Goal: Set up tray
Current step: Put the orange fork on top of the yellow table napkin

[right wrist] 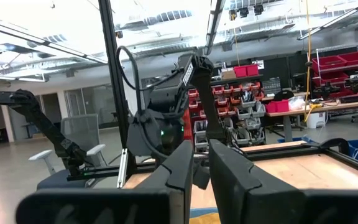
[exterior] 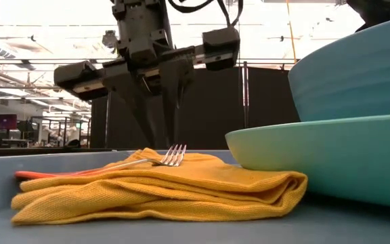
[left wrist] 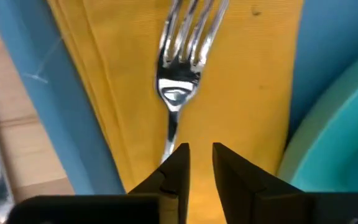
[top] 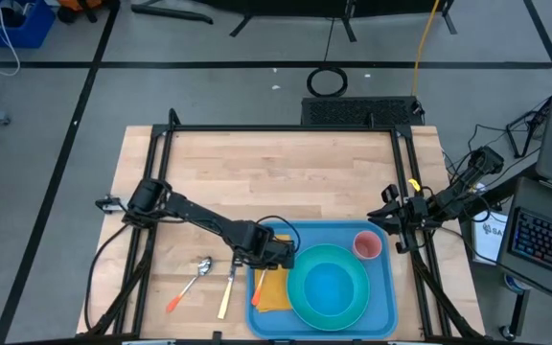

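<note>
The light-blue tray [top: 386,287] lies at the table's near edge. On it are a turquoise plate [top: 300,287] with a blue bowl [top: 332,289], a pink cup [top: 367,245] and a folded yellow napkin [top: 274,292]. A fork [left wrist: 178,74] with an orange handle [exterior: 42,175] lies on the napkin [left wrist: 247,93]. My left gripper [top: 281,252] stands over the napkin's far end, fingers pointing down and close together with only napkin in the gap [left wrist: 201,155]. My right gripper [top: 391,230] waits at the table's right edge, shut and empty. My left gripper has nothing between its fingers. One fingertip [left wrist: 178,163] stands over the fork's stem [left wrist: 172,134], which passes out of sight behind it. I cannot tell whether it touches the stem. The fork lies flat on the napkin.
A spoon [top: 190,285] with an orange handle and a knife [top: 228,287] with a yellow handle lie on the wood left of the tray. A black frame [top: 286,129] runs around the table. Bare wood lies at the far half [top: 286,177].
</note>
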Available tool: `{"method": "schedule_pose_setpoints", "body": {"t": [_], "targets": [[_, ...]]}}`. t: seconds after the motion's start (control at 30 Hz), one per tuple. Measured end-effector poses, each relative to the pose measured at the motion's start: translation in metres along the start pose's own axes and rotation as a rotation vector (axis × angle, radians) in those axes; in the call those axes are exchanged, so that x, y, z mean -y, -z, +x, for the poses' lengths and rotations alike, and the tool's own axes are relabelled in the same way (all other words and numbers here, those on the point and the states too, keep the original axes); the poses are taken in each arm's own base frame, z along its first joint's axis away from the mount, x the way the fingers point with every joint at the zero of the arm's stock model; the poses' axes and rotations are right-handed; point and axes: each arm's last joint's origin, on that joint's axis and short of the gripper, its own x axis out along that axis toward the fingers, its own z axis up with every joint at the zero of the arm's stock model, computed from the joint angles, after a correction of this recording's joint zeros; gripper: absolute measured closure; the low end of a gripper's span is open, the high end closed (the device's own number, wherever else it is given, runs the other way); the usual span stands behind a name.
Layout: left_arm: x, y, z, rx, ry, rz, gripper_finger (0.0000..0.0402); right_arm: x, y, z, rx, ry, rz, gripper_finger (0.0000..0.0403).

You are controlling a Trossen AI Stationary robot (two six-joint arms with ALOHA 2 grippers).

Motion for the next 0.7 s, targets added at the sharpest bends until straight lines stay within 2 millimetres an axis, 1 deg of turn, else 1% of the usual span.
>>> {"method": "schedule_pose_setpoints", "body": {"t": [0.17, 0.27, 0.7], "targets": [[0.0016, 0.0012, 0.0019, -0.012, 0.012, 0.012, 0.0286, 0.0, 0.0, 0.0, 0.0, 0.0, 0.0, 0.036], [0.002, 0.0012, 0.0023, -0.012, 0.016, 0.02, 0.027, 0.0, 0.0, 0.0, 0.0, -0.001, 0.0, 0.036], [-0.0008, 0.0006, 0.0021, -0.007, -0.013, 0.004, 0.0266, 0.0, 0.0001, 0.0, 0.0, 0.0, 0.0, 0.036]]}}
